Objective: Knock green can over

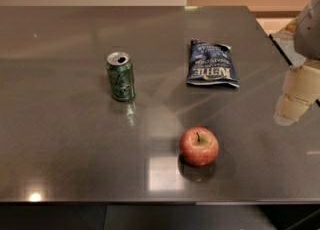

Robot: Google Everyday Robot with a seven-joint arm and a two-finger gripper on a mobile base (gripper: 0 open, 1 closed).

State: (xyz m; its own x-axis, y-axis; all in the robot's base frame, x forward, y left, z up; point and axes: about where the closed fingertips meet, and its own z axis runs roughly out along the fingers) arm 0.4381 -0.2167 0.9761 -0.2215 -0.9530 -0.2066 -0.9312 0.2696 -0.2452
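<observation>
- Camera view, read left to right. Dark glossy table [60, 139] fills most of the shot, with a bright light patch reflected near its front edge.
- green can [120, 76]: far left of the claw and well apart from it, the most distant of the three items. It stands upright with its silver top and opening showing. It sits a little further back on the table than the claw's tip and is clear of the other items.
- apple [199, 146]: red, stem up. It is left of the claw and nearer the front edge. Across the width it falls between can and claw, apart from both.
- chip bag [212, 64]: dark blue with white lettering, lying flat. It is left of the claw and further back. It is the closest item to the claw, with a clear gap between them. It lies on the claw side of the can, not touching it.
- gripper [294, 96]: pale, at the right edge of frame, hanging under a grey arm section [310, 24] and partly cut off. It is over the right-hand part of the table. I can't tell whether it is spread or pressed together, or whether it touches the surface. It is not in contact with the can.
</observation>
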